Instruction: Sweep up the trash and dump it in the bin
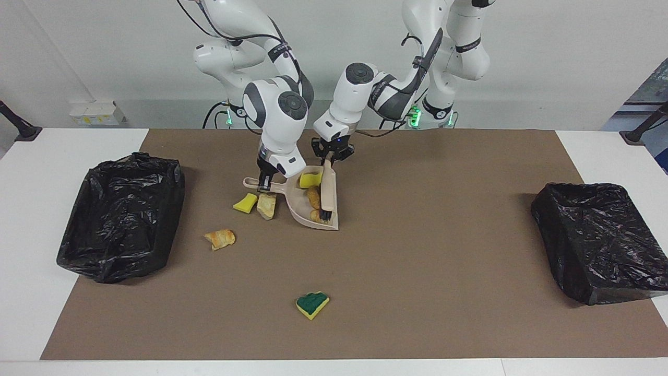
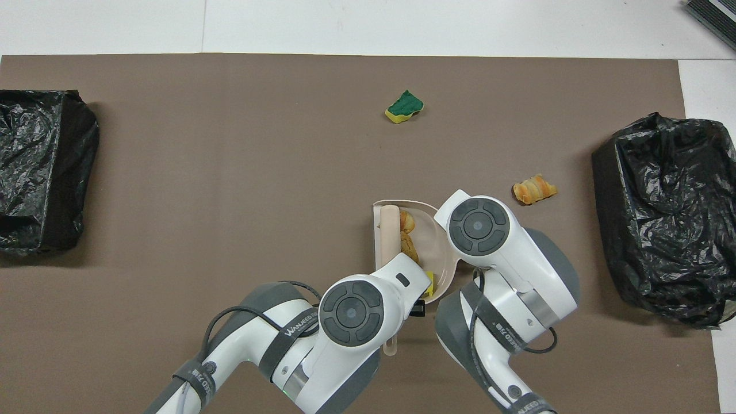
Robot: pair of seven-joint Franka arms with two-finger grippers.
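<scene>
Beige plastic dustpan (image 1: 312, 201) is sitting mid-mat, the right gripper (image 1: 264, 182) pinching its handle; the left gripper (image 1: 330, 156) is clamping the brush (image 1: 327, 194) inside the pan. Three scraps (image 1: 313, 198) are lying in the pan; two (image 1: 257, 203) are lying just beside it, a bread piece (image 1: 220, 238) nearby, and the green-topped sponge (image 1: 312, 303) well apart, farther from the robots.

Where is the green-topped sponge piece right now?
The green-topped sponge piece lies alone on the brown mat, mid-table, farther from the robots than the dustpan and every other scrap; it sits low in the facing view, high in the overhead view.
</scene>
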